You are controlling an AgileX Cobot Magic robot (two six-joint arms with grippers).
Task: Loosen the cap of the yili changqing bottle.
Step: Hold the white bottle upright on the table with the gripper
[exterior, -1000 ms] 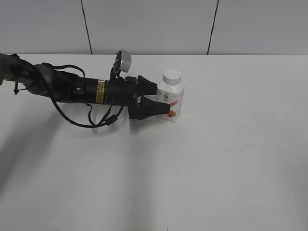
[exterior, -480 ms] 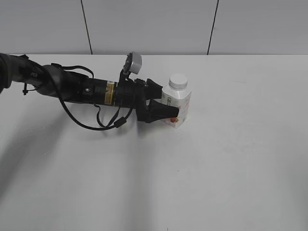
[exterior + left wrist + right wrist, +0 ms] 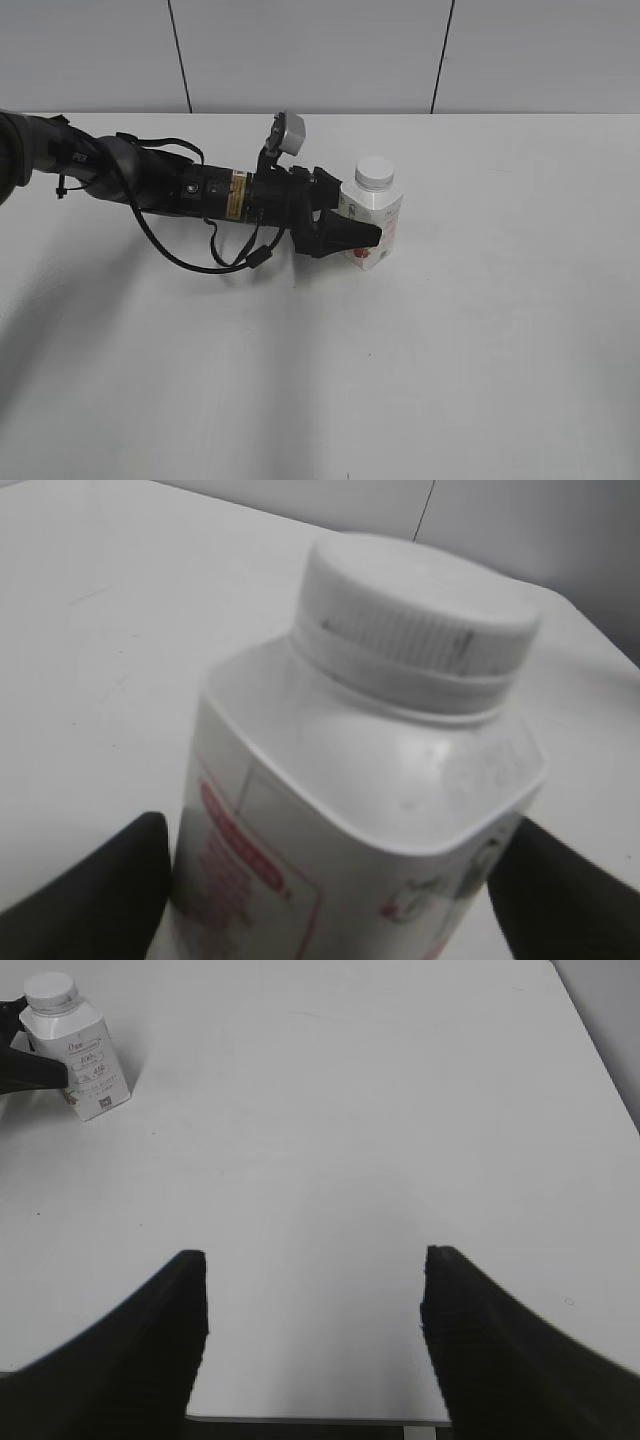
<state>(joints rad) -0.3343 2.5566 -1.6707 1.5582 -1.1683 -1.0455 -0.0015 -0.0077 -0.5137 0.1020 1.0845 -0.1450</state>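
The yili changqing bottle (image 3: 378,215), white and squarish with a pink-red label, stands upright on the table. Its white ribbed cap (image 3: 374,173) sits on the neck. My left gripper (image 3: 358,215) reaches in low from the left and is open around the bottle's body, one black finger on each side. In the left wrist view the bottle (image 3: 360,810) and cap (image 3: 420,615) fill the frame between the fingers (image 3: 110,900). My right gripper (image 3: 315,1290) is open over bare table, far from the bottle (image 3: 85,1055), and does not show in the exterior view.
The white table (image 3: 480,330) stretches around the bottle with nothing else on it. A grey panelled wall (image 3: 310,55) stands behind its far edge. The left arm with its cable (image 3: 180,195) lies low across the left half.
My left arm has moved to the right, pushing the bottle slightly across the table. The bottle still stands upright. The right gripper has not changed.
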